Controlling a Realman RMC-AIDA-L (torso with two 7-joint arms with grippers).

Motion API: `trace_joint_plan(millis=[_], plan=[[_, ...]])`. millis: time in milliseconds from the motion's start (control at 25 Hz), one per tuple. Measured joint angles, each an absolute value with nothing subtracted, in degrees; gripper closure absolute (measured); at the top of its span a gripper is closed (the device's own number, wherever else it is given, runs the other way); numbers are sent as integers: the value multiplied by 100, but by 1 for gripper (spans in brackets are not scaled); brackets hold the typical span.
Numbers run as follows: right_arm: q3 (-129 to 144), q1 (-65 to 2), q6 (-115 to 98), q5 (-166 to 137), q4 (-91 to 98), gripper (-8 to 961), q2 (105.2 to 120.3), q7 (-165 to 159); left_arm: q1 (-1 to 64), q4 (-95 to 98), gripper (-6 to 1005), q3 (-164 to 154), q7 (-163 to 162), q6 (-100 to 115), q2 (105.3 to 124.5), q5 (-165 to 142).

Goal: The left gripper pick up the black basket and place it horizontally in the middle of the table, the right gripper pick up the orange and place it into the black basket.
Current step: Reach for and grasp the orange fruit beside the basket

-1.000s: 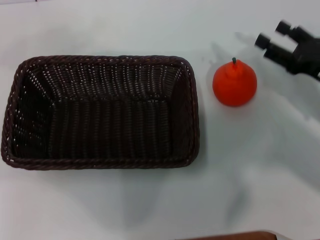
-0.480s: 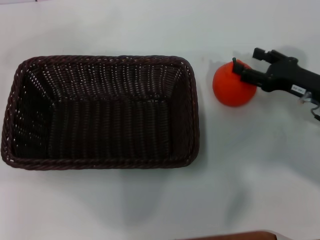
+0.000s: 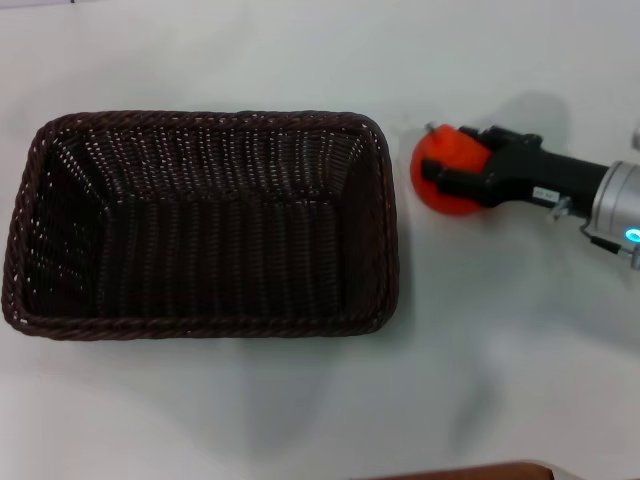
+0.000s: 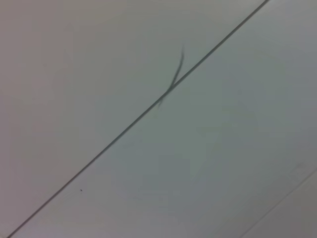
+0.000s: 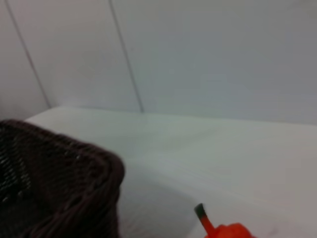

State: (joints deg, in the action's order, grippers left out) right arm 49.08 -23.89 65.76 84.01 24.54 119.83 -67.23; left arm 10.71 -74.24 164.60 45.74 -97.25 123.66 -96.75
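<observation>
The black basket (image 3: 200, 225) lies lengthwise on the white table (image 3: 300, 400), left of centre, and is empty. Its corner also shows in the right wrist view (image 5: 59, 183). The orange (image 3: 443, 153) lies just right of the basket, tilted, with its stem towards the basket. Its top and stem show in the right wrist view (image 5: 225, 232). My right gripper (image 3: 447, 152) reaches in from the right, open, with one black finger (image 3: 455, 180) on the near side of the orange and the other on its far side. The left gripper is out of view.
The silver-grey wrist (image 3: 620, 205) with a cyan light sits at the right edge. A brown edge (image 3: 470, 472) shows at the table's front. The left wrist view shows only pale panels with a dark seam (image 4: 148, 109).
My right gripper has moved left and come around the orange. The orange has shifted a little towards the basket and tilted. The basket has not moved.
</observation>
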Motion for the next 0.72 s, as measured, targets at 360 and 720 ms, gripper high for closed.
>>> trace_joint_plan(millis=[360, 720], plan=[[5325, -2379, 6648, 8402, 2576, 297, 11971, -6807, 1178, -7172, 203, 16454, 4614, -9807, 12368, -9654], [4992, -2278, 6845, 8579, 2860, 452, 11978, -6812, 1198, -6981, 203, 16479, 4592, -9895, 12360, -9618]])
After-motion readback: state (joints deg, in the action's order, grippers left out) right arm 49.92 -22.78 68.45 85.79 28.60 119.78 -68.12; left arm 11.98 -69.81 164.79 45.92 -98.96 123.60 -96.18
